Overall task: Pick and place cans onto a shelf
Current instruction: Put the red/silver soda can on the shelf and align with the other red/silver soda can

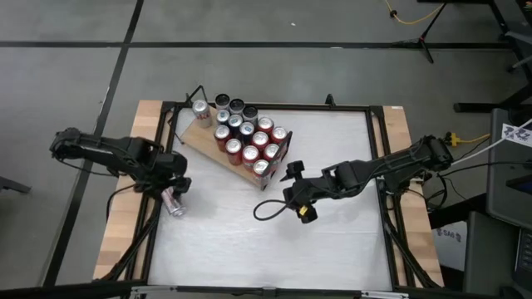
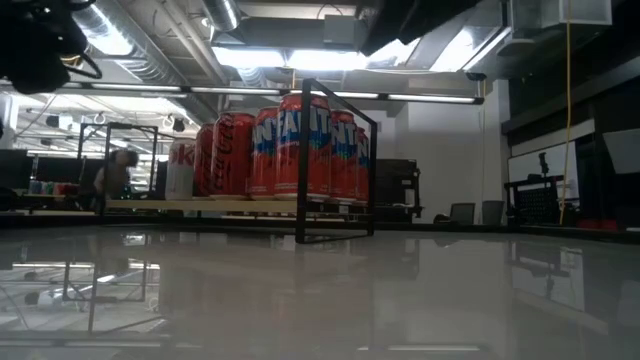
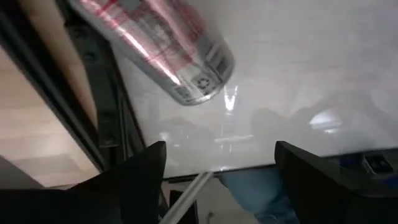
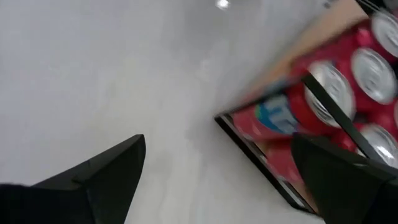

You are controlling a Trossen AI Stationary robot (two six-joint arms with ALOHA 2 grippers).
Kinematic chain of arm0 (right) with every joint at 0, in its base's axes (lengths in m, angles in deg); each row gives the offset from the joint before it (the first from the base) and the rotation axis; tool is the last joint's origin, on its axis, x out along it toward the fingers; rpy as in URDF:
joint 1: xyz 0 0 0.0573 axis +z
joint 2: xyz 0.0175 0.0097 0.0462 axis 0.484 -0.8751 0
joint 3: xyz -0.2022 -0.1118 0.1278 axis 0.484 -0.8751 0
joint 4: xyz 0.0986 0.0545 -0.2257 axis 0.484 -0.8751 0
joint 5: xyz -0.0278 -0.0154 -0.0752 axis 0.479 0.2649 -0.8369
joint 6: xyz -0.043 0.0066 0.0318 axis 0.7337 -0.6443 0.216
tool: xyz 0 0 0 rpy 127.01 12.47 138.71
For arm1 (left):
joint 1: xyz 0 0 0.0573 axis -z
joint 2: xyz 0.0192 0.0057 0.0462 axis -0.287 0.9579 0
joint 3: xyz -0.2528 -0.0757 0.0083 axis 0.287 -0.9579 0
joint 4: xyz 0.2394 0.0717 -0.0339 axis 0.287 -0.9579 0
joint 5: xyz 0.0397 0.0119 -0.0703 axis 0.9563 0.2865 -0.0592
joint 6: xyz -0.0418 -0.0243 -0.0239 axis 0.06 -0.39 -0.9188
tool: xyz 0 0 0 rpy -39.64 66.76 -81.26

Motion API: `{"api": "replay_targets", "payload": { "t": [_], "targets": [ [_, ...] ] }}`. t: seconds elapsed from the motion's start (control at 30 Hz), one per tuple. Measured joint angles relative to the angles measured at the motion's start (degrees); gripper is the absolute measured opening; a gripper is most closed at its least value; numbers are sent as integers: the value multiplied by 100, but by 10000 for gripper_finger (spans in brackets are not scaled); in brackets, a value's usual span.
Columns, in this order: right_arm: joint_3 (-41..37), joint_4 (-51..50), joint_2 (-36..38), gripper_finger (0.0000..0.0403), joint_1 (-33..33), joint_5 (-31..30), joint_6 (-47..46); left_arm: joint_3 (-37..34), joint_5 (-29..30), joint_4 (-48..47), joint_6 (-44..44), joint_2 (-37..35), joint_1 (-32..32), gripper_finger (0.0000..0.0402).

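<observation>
One silver-and-red can lies toppled well left of the shelf, under the left gripper, fingers spread. Light, slick, dentable: pinch mid-body. Right gripper open.

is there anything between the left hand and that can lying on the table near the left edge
Nothing visible. The left hand is open right by the lying can, with only bare white table between its fingers and the can.
</observation>
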Motion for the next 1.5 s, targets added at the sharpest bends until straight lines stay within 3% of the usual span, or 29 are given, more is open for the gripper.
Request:
{"api": "replay_targets", "payload": {
  "t": [0.3, 0.53, 0.97, 1.5],
  "targets": [
    [-2, -681, 50, 390, 9, -157, -285, 0, 365, 9, -1706, 47, 1346, 291],
    [-232, -461, 55, 390, 9, -157, -361, -2, 1930, 21, -2463, 95, 2108, 291],
    [-461, -151, 57, 390, -7, -155, -361, -73, 2088, -491, -3401, 464, 2481, 291],
    [-459, -155, 57, 390, -7, -153, -341, -812, 2378, 296, -3542, 693, 2474, 291]
  ]
}}
